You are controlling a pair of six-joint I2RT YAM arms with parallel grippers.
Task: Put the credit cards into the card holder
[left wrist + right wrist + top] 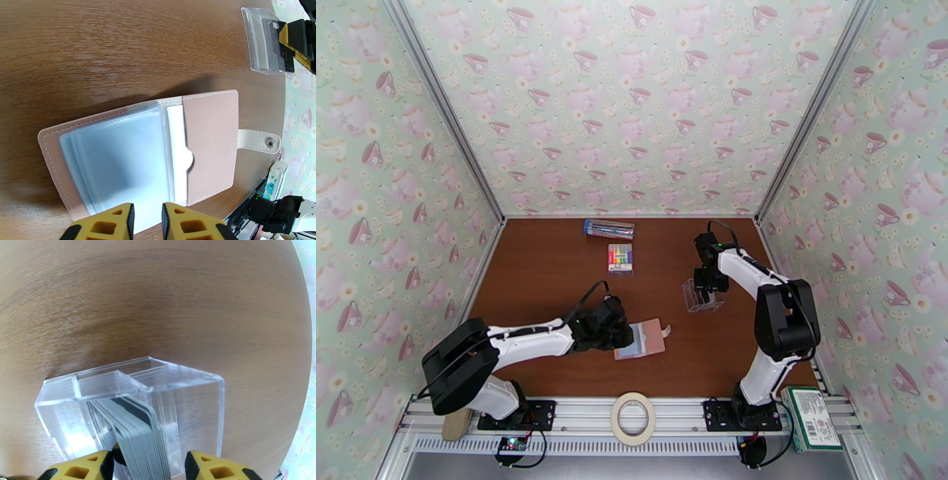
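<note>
Credit cards [134,429] fill a clear box [197,405], right jaws half open astride them. The card holder [209,134] lies open, left jaws nearly closed at its edge, grip unclear.

The table [118,47] looks like brown wood-grain veneer, smooth with a soft sheen. The card holder [211,138] has a matt, dusty-pink, leather-like cover with pale stitching. Its inner sleeves [118,158] are cloudy, slightly glossy plastic, and at its three o'clock a grainy pale strap carries a shiny metal snap [270,143]. The credit cards [134,433] are thin, smooth plastic, pale with one dark edge, and stand in a clear, glossy hard-plastic stand [201,409]. The fingers [189,225] of the left gripper [147,223] are matt yellow plastic.
</note>
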